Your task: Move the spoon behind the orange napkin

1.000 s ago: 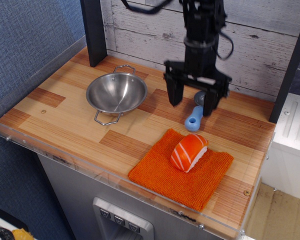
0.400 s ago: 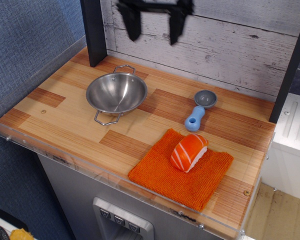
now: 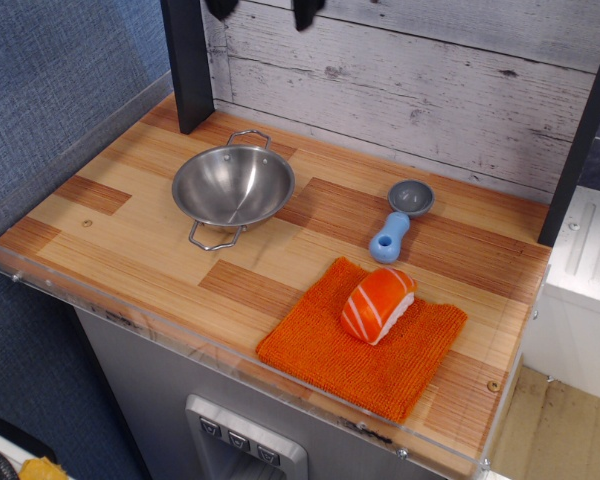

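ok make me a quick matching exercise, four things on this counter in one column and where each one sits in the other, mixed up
Things:
1. spoon
2. salmon sushi toy
3. steel bowl
4. orange napkin

Places:
A. near the front edge of the counter, right of middle
B. lying on top of the napkin
C. on bare wood just behind the napkin
D. left half of the counter, toward the back

Pairs: 1-C, 2-B, 3-D, 4-A
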{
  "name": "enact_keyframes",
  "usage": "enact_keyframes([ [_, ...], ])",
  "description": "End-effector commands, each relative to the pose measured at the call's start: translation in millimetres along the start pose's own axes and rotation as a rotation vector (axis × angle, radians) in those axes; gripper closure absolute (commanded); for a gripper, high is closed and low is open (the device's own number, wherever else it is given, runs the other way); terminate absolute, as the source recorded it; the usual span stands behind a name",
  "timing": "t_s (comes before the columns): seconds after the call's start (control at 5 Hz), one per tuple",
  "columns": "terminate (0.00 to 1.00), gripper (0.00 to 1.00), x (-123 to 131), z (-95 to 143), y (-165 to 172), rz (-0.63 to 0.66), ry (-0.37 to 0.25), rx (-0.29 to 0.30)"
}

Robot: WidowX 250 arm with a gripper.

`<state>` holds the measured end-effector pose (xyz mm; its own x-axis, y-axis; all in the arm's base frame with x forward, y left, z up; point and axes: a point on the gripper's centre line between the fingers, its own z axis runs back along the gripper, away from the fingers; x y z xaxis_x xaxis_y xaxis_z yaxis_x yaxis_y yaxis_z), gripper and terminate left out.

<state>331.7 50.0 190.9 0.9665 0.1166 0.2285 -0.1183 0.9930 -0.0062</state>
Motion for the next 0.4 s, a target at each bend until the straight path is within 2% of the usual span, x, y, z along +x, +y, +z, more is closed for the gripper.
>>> enact_keyframes([
  [0.0,0.00,0.00,-6.7,16.6,-1.4,-0.005,-0.054,0.001],
  [0.2,1.00,0.00,-6.7,16.6,-1.4,-0.005,-0.054,0.001],
])
